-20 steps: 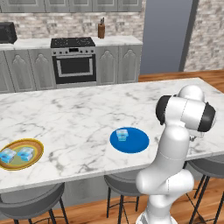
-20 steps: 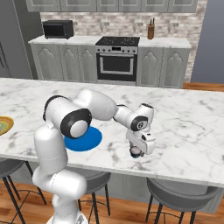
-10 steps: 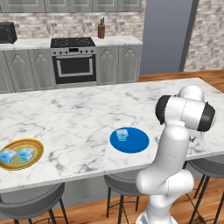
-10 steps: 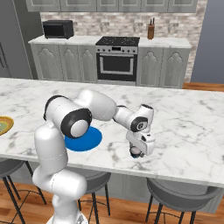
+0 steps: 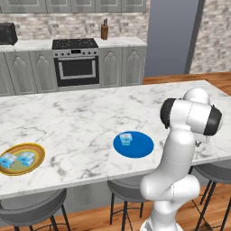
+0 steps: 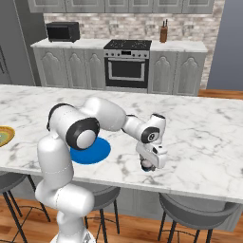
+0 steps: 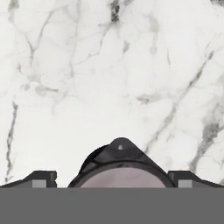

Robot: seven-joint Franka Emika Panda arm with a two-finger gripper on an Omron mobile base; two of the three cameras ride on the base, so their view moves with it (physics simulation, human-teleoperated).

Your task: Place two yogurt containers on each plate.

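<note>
The gold-rimmed plate (image 5: pixel 38 153) at the counter's left holds two yogurt containers (image 5: pixel 8 160) (image 5: pixel 27 157). On the blue plate (image 5: pixel 140 146) (image 6: pixel 97 152) stands one yogurt container (image 5: pixel 126 139). My gripper (image 6: pixel 148 166) (image 7: pixel 113 180) points down at the marble to the right of the blue plate, near the counter's front edge. It is open, its fingertips (image 7: pixel 41 179) wide apart. Between them sits a round cup with a dark rim and a pale top (image 7: pixel 120 168), unlike the yogurt containers, with gaps on both sides.
The marble island counter (image 5: pixel 81 117) stretches left and right, with stools (image 6: pixel 194 213) under its front edge. A stove (image 5: pixel 76 63) and cabinets line the back wall. A sliver of the gold-rimmed plate (image 6: pixel 4 135) shows at the left edge of the right base view.
</note>
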